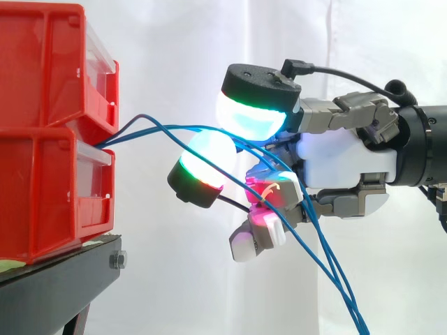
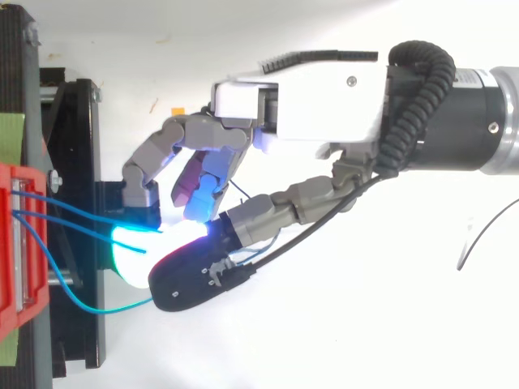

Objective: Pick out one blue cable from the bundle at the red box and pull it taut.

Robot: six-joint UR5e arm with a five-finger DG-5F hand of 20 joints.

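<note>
Several thin blue cables (image 1: 167, 129) come out between the two stacked red bins (image 1: 49, 139) at the left and run right into my hand (image 1: 342, 164). The hand sits just right of the bins, its fingers curled, with glowing cyan and green fingertips (image 1: 255, 105) closed around the cables. In front of the fingers the cables drop to the lower right (image 1: 349, 307). In the top view the blue cables (image 2: 73, 212) leave the red bin (image 2: 20, 243) and vanish into the glow between the curled fingers and thumb of the hand (image 2: 316, 105). One cable sags in a loose loop (image 2: 81, 304).
The bins stand on a black stand (image 1: 63, 279), whose frame (image 2: 77, 162) lies just left of the fingertips. A white curtain hangs behind, and a white surface lies below the arm, which comes in from the right.
</note>
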